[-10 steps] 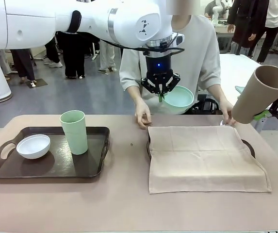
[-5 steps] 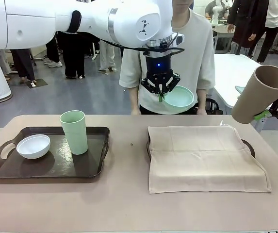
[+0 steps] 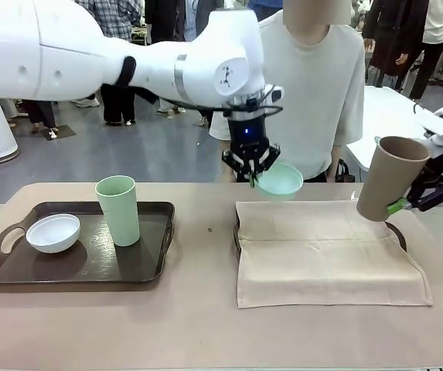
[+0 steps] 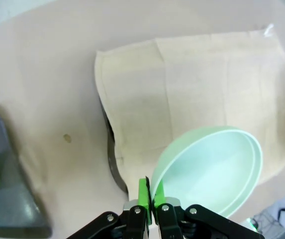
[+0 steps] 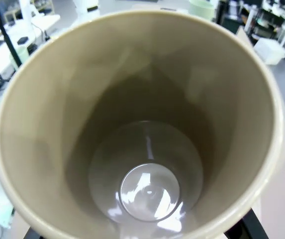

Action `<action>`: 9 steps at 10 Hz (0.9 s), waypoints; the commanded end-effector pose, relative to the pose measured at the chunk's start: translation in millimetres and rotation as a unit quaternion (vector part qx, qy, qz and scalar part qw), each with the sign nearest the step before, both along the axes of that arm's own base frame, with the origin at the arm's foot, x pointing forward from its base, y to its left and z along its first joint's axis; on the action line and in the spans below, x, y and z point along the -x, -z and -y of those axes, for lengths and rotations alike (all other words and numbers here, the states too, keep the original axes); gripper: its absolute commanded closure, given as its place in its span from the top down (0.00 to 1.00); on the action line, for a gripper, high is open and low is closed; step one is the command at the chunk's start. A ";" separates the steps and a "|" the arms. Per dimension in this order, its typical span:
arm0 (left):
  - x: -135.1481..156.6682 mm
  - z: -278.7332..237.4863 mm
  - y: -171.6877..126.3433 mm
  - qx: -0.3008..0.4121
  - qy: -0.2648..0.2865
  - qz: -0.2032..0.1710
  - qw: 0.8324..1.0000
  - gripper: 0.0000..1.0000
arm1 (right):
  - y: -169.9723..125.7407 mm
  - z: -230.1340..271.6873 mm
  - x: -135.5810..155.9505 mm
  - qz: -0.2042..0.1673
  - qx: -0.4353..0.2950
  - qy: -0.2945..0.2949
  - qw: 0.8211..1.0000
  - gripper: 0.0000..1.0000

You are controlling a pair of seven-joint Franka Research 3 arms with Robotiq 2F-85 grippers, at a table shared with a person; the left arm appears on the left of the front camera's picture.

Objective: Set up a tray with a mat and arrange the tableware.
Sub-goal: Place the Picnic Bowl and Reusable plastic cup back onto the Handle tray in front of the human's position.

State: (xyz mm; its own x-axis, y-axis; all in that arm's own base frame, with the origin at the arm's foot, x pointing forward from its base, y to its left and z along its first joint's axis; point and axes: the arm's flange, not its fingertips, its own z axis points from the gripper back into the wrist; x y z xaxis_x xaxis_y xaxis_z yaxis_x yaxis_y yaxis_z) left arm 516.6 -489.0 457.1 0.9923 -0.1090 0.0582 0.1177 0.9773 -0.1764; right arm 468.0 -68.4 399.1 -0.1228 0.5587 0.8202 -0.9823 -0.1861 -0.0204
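Above the mat's (image 3: 325,251) far edge, two loads.
Your left pincer (image 3: 252,179) clamps the mint green bowl (image 3: 281,182); right pincer (image 3: 400,205) grips the brown cup (image 3: 387,178).

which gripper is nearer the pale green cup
Left. The left gripper, gripping the mint green bowl, hangs right of the pale green cup; the right gripper, holding the brown cup, is farther right.

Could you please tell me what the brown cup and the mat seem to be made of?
Brown cup: probably plastic, matte outside, with glossy reflections on its inside bottom. Mat: beige woven cloth, going by its fold creases and draped edges.
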 end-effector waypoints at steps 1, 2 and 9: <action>-5.0 2.5 24.3 0.010 0.021 -0.027 0.999 0.04 | 10.9 -2.4 -23.9 -0.019 -0.009 0.024 0.999 0.80; -8.1 4.2 38.1 0.016 0.022 -0.032 0.999 0.04 | 24.2 -0.1 -29.2 -0.016 -0.009 0.030 0.999 0.80; -8.9 20.5 68.7 0.037 0.031 -0.023 0.999 0.04 | 62.3 4.2 -34.6 -0.019 -0.001 0.006 1.000 0.80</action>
State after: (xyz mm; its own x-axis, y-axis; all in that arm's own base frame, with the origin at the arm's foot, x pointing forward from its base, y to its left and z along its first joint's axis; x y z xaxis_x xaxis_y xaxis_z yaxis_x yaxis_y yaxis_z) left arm 524.9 -508.3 392.5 0.9893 -0.1451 0.0125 0.1444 0.9662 -0.2135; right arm 495.8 -72.6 346.7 -0.0680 0.5566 0.8280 -0.9873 -0.1569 0.0244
